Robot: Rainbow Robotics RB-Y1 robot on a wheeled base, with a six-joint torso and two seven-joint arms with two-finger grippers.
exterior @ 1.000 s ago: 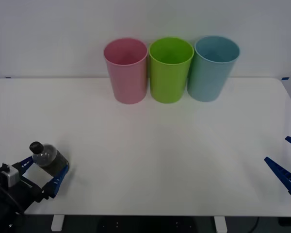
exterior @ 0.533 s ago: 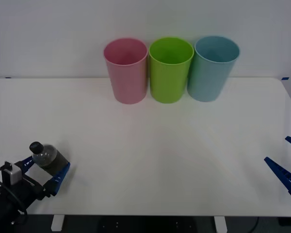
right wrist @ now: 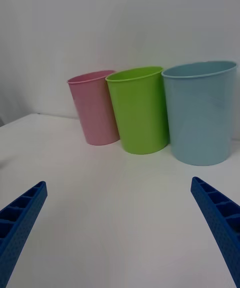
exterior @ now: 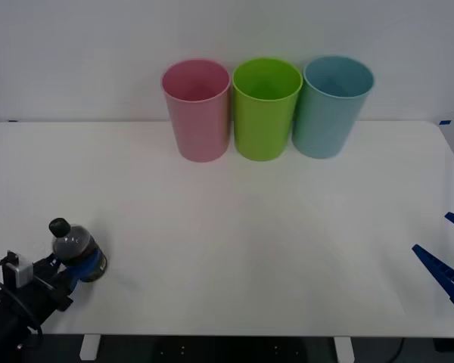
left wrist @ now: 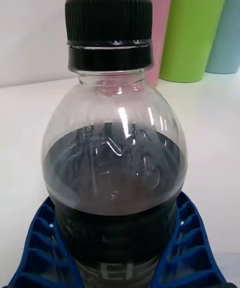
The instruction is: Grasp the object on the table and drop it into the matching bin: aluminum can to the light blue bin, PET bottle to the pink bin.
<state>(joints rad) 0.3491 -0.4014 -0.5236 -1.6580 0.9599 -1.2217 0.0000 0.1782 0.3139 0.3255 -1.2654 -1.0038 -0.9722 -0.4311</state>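
The PET bottle point(exterior: 73, 246) is small and clear, dark inside, with a black cap. It stands upright at the table's front left corner, and my left gripper point(exterior: 77, 266) is shut on its lower body. In the left wrist view the bottle point(left wrist: 114, 168) stands close up, with a blue finger point(left wrist: 187, 248) pressed against each side. The pink bin point(exterior: 197, 109) stands at the back, left of centre, and the light blue bin point(exterior: 332, 105) is the rightmost of the row. My right gripper point(exterior: 448, 257) waits open at the table's front right edge.
A lime green bin point(exterior: 265, 108) stands between the pink and light blue bins, all touching or nearly so. The white table point(exterior: 234, 234) stretches between the bottle and the bins. A white wall rises close behind the bins.
My left gripper's fingers have closed in from either side onto the bottle, which now stands more upright. The right arm has not moved.
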